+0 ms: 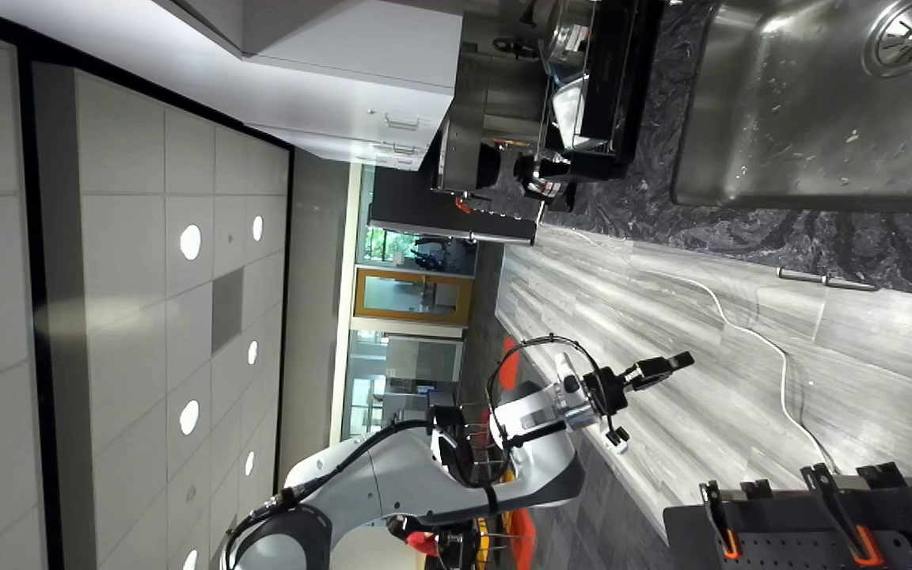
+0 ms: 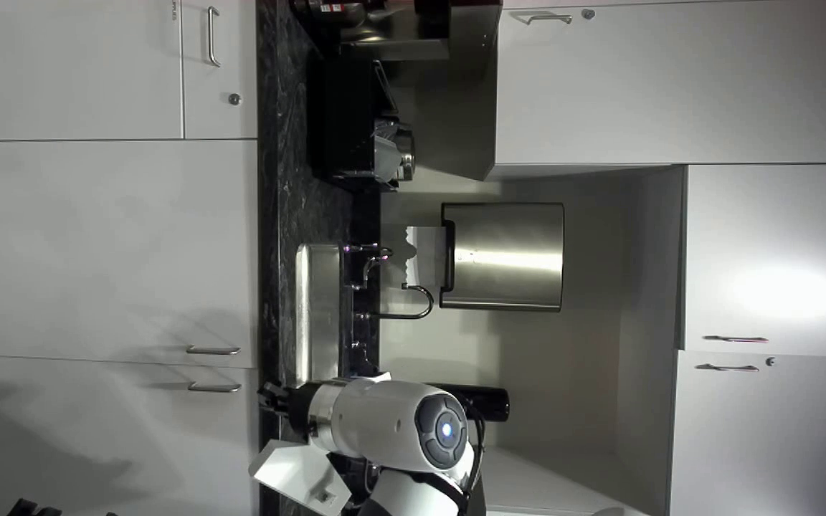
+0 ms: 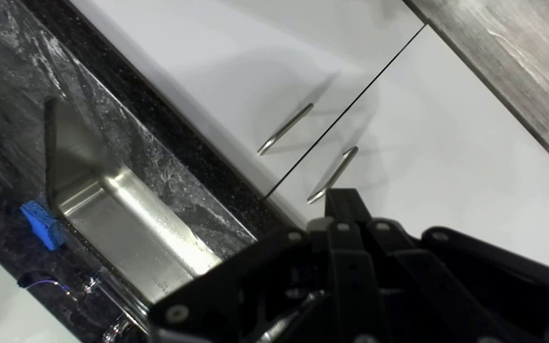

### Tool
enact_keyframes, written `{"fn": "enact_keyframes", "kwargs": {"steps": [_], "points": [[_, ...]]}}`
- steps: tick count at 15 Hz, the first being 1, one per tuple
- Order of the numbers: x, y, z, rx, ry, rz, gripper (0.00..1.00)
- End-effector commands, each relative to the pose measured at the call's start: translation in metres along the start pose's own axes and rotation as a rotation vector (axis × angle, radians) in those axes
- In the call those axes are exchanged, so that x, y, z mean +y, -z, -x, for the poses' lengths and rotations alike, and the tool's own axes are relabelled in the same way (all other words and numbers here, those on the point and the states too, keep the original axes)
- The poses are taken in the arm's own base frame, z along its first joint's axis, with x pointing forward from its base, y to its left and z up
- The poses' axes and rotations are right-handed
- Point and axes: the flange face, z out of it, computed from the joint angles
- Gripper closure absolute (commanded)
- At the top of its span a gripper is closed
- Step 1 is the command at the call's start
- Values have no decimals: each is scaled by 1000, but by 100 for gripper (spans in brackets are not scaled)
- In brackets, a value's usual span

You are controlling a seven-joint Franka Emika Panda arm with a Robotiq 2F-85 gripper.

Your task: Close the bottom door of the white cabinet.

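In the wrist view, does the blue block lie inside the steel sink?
No, the blue block rests on the dark stone counter, just outside the steel sink.

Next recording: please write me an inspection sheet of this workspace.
Surface: dark streaked counter with inset steel sink; small specks in the sink.
Job's things: white bottom doors with adjacent handles; both look shut, neither visibly ajar.
Clutter: blue sponge beside the sink; black rack holding containers.
Gripper: appears shut, nothing seen in it.
Cables: white cable across the floor; black cable along the arm.
Surroundings: metal towel dispenser with paper showing, white upper cabinets, black clamps with orange tips.
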Motion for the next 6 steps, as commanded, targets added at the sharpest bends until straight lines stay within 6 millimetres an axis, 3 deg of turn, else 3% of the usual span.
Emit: {"fn": "enact_keyframes", "kwargs": {"steps": [1,2,3,5,6], "points": [[19,22,3,25,3,-27,73],[21,24,3,25,11,-26,67],[11,13,-2,16,2,-6,86],[15,18,-1,25,4,-6,70],[15,19,-1,26,4,-6,67]]}}
